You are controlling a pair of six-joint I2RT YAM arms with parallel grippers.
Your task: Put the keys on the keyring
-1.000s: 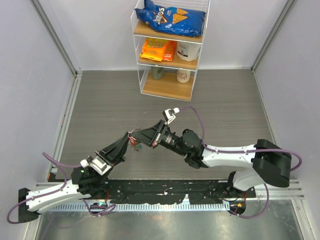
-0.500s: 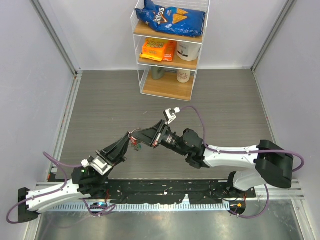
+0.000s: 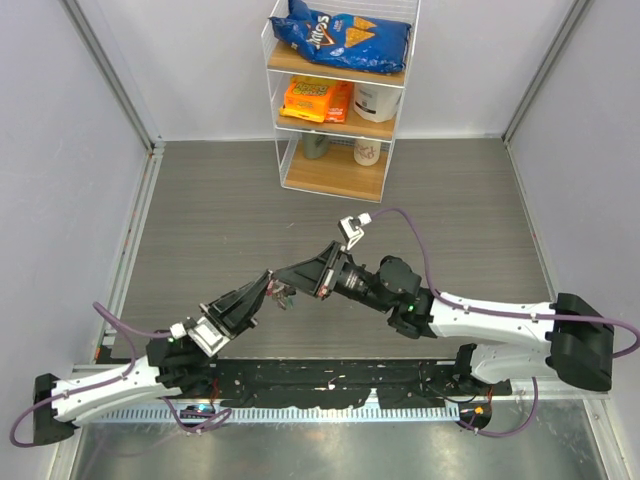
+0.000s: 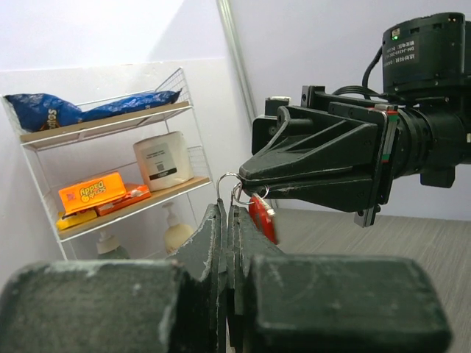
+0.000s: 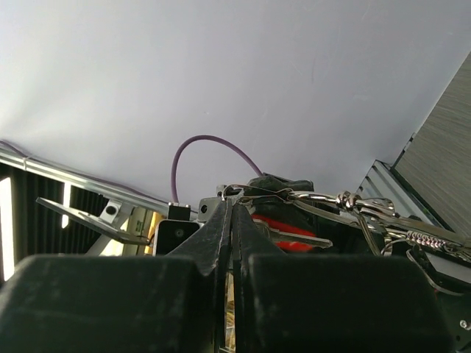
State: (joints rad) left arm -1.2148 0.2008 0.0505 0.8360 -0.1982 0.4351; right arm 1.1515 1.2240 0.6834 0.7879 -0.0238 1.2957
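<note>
- Locate the left tool (image 3: 268,291) and the right tool (image 3: 287,283) tip to tip in mid-air above the counter (image 3: 200,200), near its front edge
- Read the left tool as clenched: in its wrist view the fingers (image 4: 215,228) press together and the keyring (image 4: 229,180) rises from between their tips
- Read the right tool (image 5: 229,209) as clenched too, with its tips at the wire; you cannot tell whether it pinches the ring itself or a key blade
- Find the red-headed key (image 4: 261,215) hanging just beside the left fingertips, directly under the ring; the right wrist view shows the same red head (image 5: 283,225) behind a silver clasp and chain (image 5: 372,209)
- Treat threading as unconfirmed: no view shows whether the red key's hole sits on the wire
- Note that a green head can be made out in the top view
- Judge the task as mid-way at best: ring and several keys are lifted and brought together, the remaining keys are left to do
</note>
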